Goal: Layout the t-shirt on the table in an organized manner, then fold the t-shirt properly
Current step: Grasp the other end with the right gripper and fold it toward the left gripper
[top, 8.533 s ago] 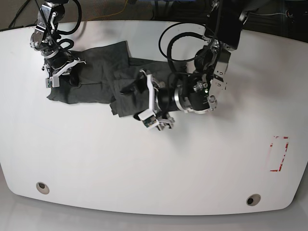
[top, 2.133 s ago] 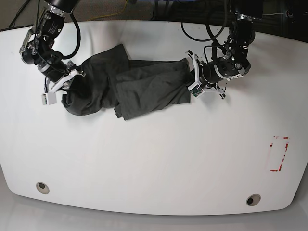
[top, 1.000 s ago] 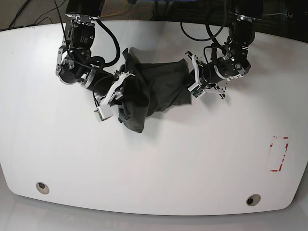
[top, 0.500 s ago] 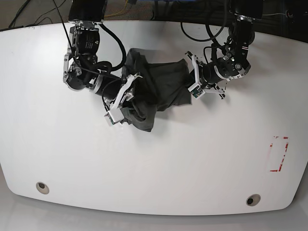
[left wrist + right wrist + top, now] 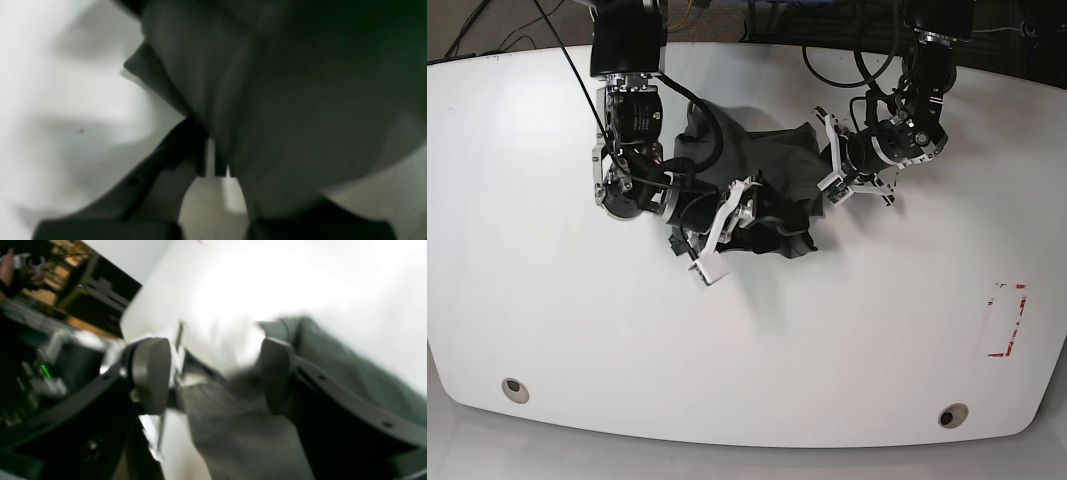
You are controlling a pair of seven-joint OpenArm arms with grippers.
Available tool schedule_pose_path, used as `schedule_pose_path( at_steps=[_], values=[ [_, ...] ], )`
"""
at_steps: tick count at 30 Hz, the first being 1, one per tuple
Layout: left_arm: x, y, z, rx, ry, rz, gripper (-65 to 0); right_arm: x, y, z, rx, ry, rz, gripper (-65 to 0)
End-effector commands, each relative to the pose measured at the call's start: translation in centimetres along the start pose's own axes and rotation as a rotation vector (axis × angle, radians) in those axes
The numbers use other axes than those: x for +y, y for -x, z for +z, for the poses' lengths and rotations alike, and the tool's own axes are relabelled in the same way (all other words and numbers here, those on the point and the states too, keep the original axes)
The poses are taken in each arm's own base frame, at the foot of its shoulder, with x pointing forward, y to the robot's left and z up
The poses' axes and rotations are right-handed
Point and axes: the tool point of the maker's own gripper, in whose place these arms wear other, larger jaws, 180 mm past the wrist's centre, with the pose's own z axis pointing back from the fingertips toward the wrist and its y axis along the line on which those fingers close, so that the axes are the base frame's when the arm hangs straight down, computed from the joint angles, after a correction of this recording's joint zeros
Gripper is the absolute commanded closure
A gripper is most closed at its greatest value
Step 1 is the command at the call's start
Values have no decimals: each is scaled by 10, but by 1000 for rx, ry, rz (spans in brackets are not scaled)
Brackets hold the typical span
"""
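Observation:
The dark grey t-shirt [image 5: 762, 170] lies bunched in a heap on the white table [image 5: 727, 350] between my two arms. My right gripper [image 5: 724, 228] stands at the heap's front left edge. In the right wrist view that right gripper [image 5: 213, 376] is open, its pads [image 5: 151, 373] wide apart, with loose t-shirt [image 5: 233, 426] fabric lying between and under them. My left gripper [image 5: 825, 160] is shut on the heap's right edge. In the left wrist view the t-shirt [image 5: 283, 100] fills most of the picture and hangs from the closed left gripper [image 5: 213, 168].
A red tape rectangle [image 5: 1005, 320] marks the table at the right. Two round grommets [image 5: 515, 389] [image 5: 952, 414] sit near the front edge. Black cables loop behind both arms at the table's far side.
My right arm has swept inward and forward, dragging the shirt's left side over the rest into a tighter heap. Its jaws have spread apart. The left arm has moved across and down, and its gripper has shut.

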Motion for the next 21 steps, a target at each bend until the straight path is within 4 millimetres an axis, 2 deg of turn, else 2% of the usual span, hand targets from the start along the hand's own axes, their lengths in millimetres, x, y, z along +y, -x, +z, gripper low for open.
schedule_pose_path(
  at_steps=[1,5,12,21],
  values=[
    [4,11,1,63,-16,-26,-22,0,-21,1,-60,-4,-15,-408],
    [6,8,3,55,-22,-29,-22,-8,-28,6,-74,21,-18,-408],
    [11,-3,10,30,-45,-55,-22,-43,-30,41,-64,130,5,-408],
    [43,-13,35,8,-141,-95,-22,-65,-29,67,-36,207,39,-407]
  ],
)
